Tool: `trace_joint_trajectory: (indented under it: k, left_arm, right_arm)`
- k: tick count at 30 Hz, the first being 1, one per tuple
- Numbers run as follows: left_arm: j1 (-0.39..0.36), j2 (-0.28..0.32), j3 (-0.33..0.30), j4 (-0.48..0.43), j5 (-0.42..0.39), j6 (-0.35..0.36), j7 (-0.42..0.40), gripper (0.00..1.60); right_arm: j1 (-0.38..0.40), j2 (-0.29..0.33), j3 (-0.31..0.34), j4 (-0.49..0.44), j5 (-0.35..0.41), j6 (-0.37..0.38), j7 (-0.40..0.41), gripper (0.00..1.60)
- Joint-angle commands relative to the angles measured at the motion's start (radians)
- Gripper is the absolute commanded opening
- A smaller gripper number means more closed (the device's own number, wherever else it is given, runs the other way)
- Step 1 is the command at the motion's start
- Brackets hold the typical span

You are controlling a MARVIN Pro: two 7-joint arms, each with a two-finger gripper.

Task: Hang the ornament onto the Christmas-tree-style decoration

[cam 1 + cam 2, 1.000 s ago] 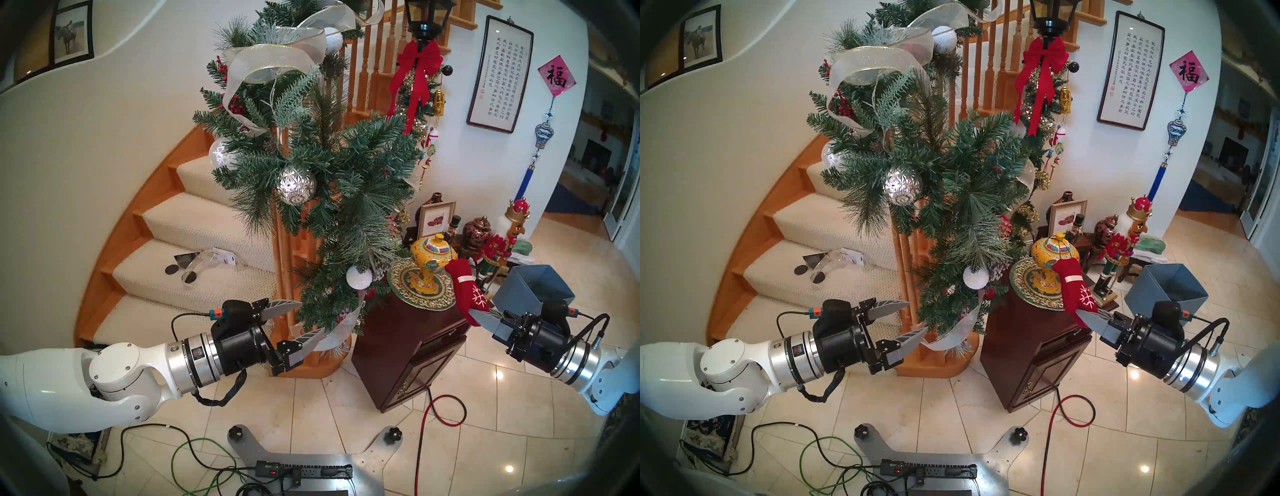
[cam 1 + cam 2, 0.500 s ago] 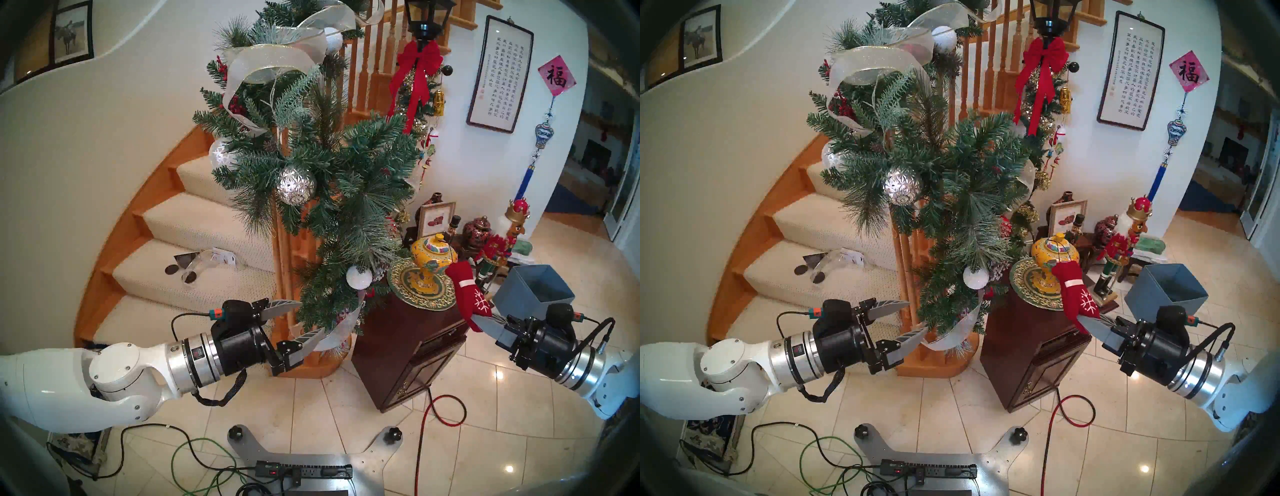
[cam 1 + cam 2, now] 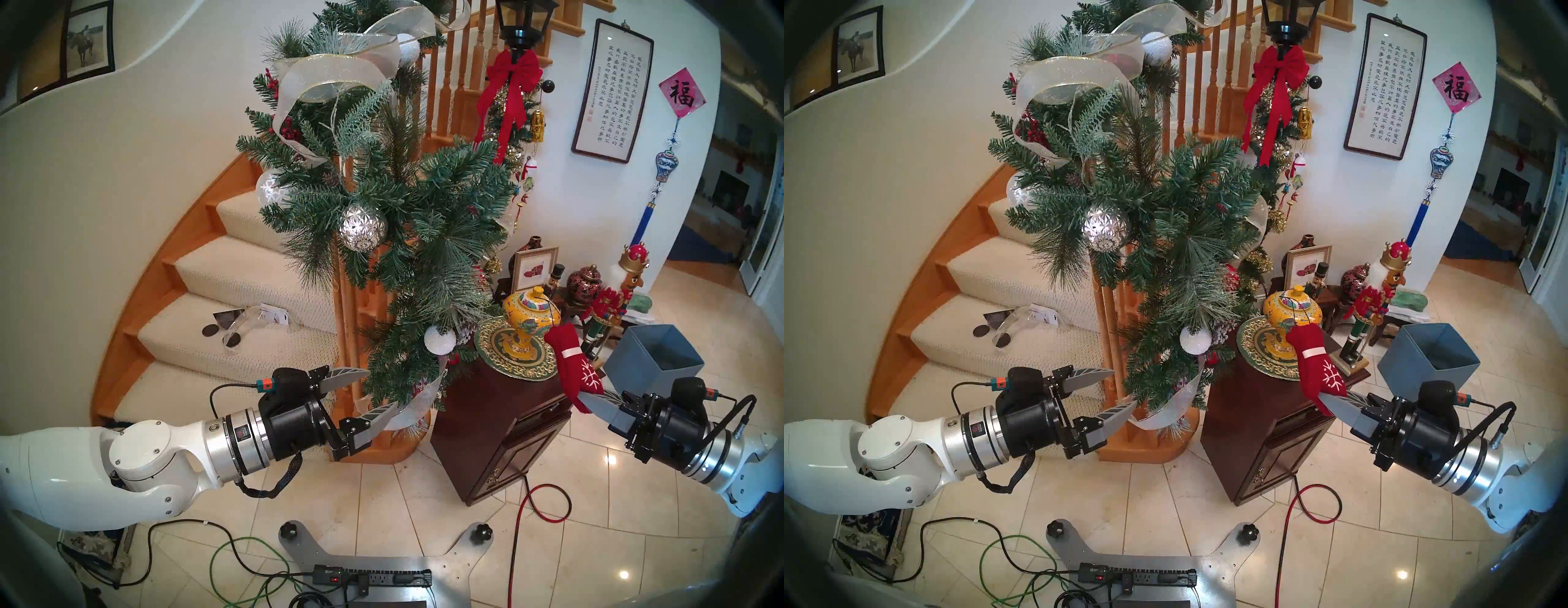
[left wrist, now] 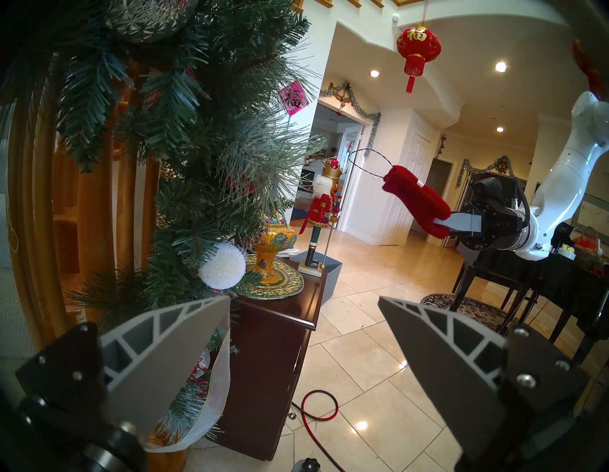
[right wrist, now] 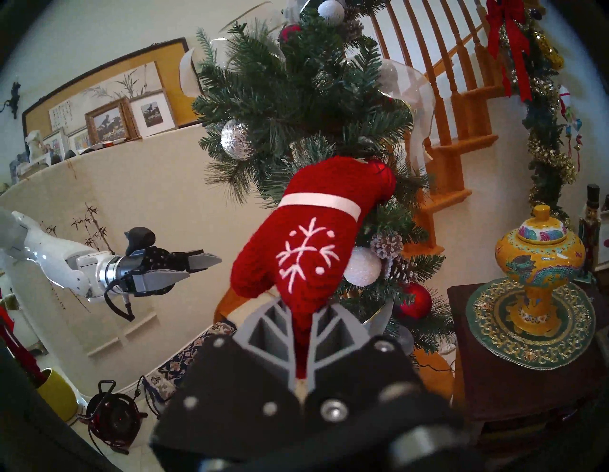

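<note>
Glossy cream floor tiles (image 3: 424, 488) spread beneath both arms, with a red cable (image 3: 547, 501) looping by a dark wooden cabinet (image 3: 500, 429) that carries a yellow porcelain jar (image 3: 530, 314) on a gold-trimmed mat. A carpeted curved staircase (image 3: 237, 271) climbs behind the left gripper (image 3: 373, 390), whose jaws stand wide apart and empty, their tips just at the low boughs of the pine garland (image 3: 407, 220) wound down the banister. Framed calligraphy (image 3: 611, 89) hangs on the far wall, and a nutcracker (image 3: 615, 297) stands beyond the right gripper (image 3: 583, 392). That gripper is clamped on the fingertip end of the red mitten ornament (image 3: 575, 365), cuff and thin loop pointing up and away from it toward the jar, well apart from the garland. Against a second ago, the right gripper and mitten sit slightly lower and further right in the head view; the left gripper has not budged.
</note>
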Motion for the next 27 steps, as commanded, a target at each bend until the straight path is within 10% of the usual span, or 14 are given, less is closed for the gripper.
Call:
trace_joint_trajectory:
  k: [1,27]
  left_arm:
    - [-0.007,-0.001,-0.005,-0.002,0.005,0.000,-0.009,1.60]
    - [-0.159,-0.212,-0.125,0.000,-0.206,0.283,-0.093,1.60]
  right_arm:
    - [0.062,0.009,-0.017,0.006,-0.017,-0.002,0.107,0.00]
    - [0.113,0.045,-0.020,0.012,-0.049,-0.002,0.099,0.00]
